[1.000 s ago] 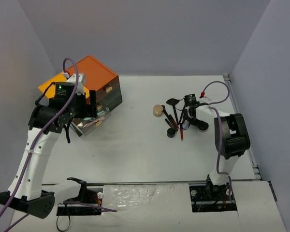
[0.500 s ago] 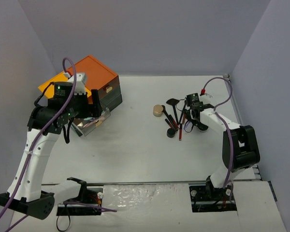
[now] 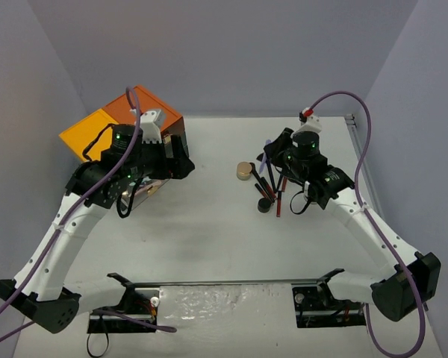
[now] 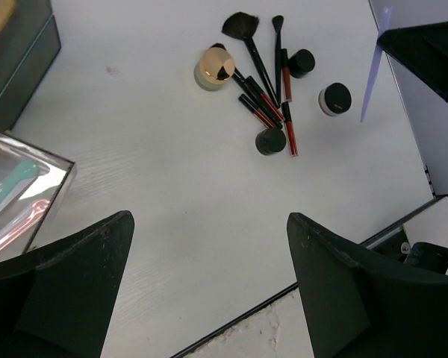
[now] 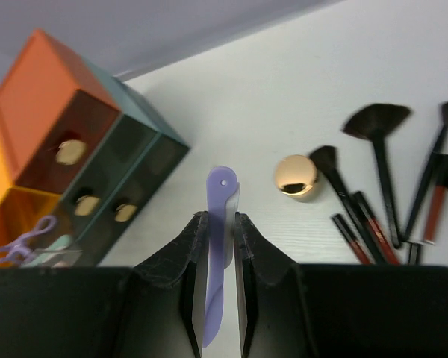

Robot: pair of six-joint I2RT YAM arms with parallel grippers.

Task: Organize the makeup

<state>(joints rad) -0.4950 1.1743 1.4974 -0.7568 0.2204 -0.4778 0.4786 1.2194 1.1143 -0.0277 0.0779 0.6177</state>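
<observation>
Right wrist view: the right gripper (image 5: 219, 218) is clamped shut on a flat lavender plastic strip with a small hole near its tip (image 5: 222, 190). The strip juts past the fingertips toward 12 o'clock, held off the white surface (image 5: 231, 97). At 3 o'clock from the strip's tip sits a gold-lidded round jar (image 5: 297, 176). Farther that way lie black-handled brushes (image 5: 378, 160) and slim red and black pencils (image 5: 373, 224), fanned together and touching.

From the left wrist, round black compacts (image 4: 271, 140) lie along the 3 and 6 o'clock edges of that pile. The left gripper (image 4: 207, 220) stands wide open with nothing between its fingers.

In the top view it hangs beside the orange-and-yellow-topped dark green drawer cabinet (image 3: 138, 108), at its 4 o'clock. The makeup pile lies well apart at the cabinet's 3 o'clock.
</observation>
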